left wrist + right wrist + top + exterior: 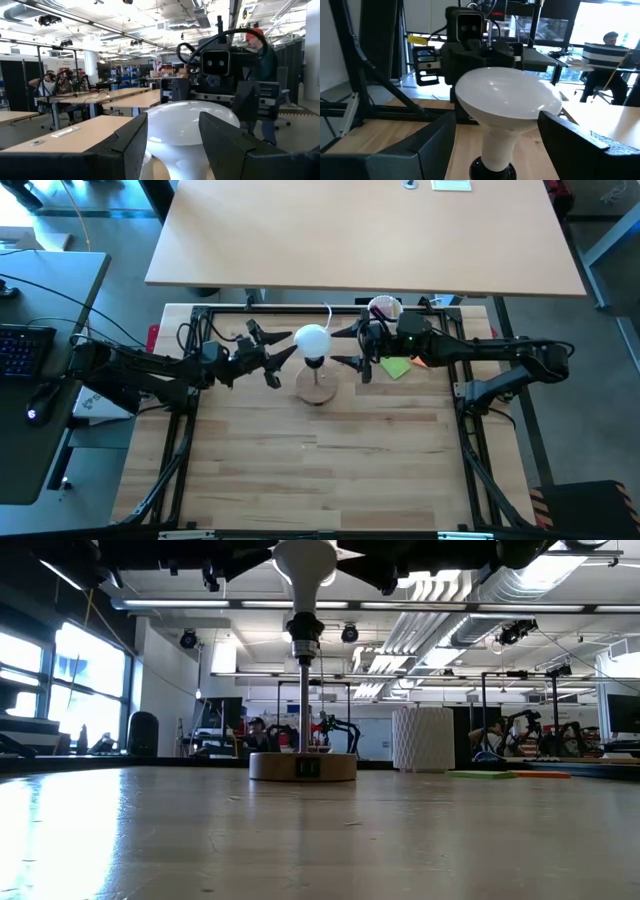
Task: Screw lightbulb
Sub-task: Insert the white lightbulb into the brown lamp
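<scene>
A: Wood table point(300, 470), lab behind. Where's the bulb?

B: Bulb point(312, 339) sits upright in the socket on the disc stand point(317, 388), axis vertical, between both arms.

A: Grippers?

B: Left gripper point(283, 356) and right gripper point(345, 346) flank the globe, fingers apart, neither clamped. Both about equally near.

A: Count?

B: One bulb, one stand, two grippers.

White perforated cup point(385, 308), green pad point(396, 367)

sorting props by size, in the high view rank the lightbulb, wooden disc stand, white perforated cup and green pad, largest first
1. wooden disc stand
2. lightbulb, close to the stand and nearer the camera, so unsure
3. green pad, partly hidden
4. white perforated cup, similar to the pad
</scene>
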